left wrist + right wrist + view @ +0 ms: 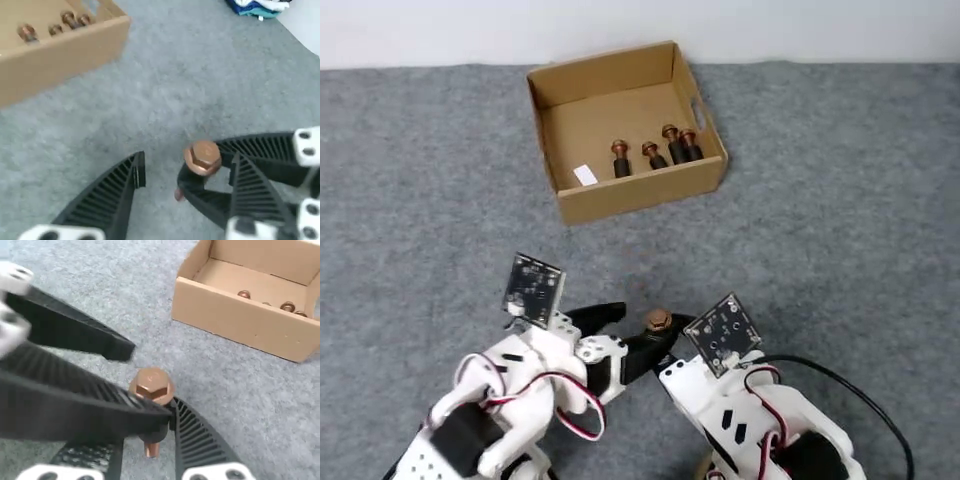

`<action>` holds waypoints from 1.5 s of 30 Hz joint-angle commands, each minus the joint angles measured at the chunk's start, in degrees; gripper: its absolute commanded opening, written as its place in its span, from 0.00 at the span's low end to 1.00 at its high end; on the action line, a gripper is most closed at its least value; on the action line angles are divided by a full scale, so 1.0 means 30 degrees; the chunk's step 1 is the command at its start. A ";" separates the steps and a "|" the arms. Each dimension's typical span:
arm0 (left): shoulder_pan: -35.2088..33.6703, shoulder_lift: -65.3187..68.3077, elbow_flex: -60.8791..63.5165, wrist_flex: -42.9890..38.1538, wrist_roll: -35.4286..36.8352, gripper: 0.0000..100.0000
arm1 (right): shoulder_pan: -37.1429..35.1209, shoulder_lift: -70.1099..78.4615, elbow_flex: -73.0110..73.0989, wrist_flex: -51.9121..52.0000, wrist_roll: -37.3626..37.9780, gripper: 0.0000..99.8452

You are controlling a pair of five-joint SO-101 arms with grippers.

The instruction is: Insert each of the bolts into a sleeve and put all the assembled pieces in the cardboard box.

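A copper-headed bolt sits in a black sleeve, with its tip poking out below. My right gripper is shut on the sleeve and holds the piece upright well above the carpet. My left gripper is open, one finger wide of the bolt and the other close beside it. Both grippers meet near the front middle of the table. The cardboard box stands at the back with several assembled pieces upright along its near wall.
Grey carpet covers the table around the box. A small white label lies on the box floor. A pile of folded cloth lies far off to one side. The carpet ends at a white edge behind the box.
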 commanded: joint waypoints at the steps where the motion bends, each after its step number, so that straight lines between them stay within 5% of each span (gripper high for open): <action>1: -0.1084 -0.0088 -0.2945 0.1348 -0.0381 0.27 | 0.0513 -0.0044 -0.0469 -0.0806 -0.0029 0.01; 6: -0.3311 -0.0234 -0.5729 0.2110 -0.0293 0.23 | 0.3209 -0.0044 -0.0615 -0.0952 -0.0381 0.01; 10: -0.7179 -0.0234 -0.5846 0.2315 -0.0674 0.02 | 0.4674 0.0396 -0.1143 -0.0982 -0.3634 0.01; 19: -1.2044 -0.0234 0.2447 -0.0117 -0.5216 0.00 | 0.5641 0.8454 -0.6300 -0.1421 -0.6388 0.01; 27: -1.3538 -0.0234 1.0154 -0.7502 -0.9612 0.00 | 0.5670 1.6542 -1.1370 -0.5788 -0.4278 0.01; 45: -1.3802 -0.0557 1.0095 -0.6300 -0.9846 0.01 | 0.6637 3.4711 -2.4264 -1.4286 0.2432 0.01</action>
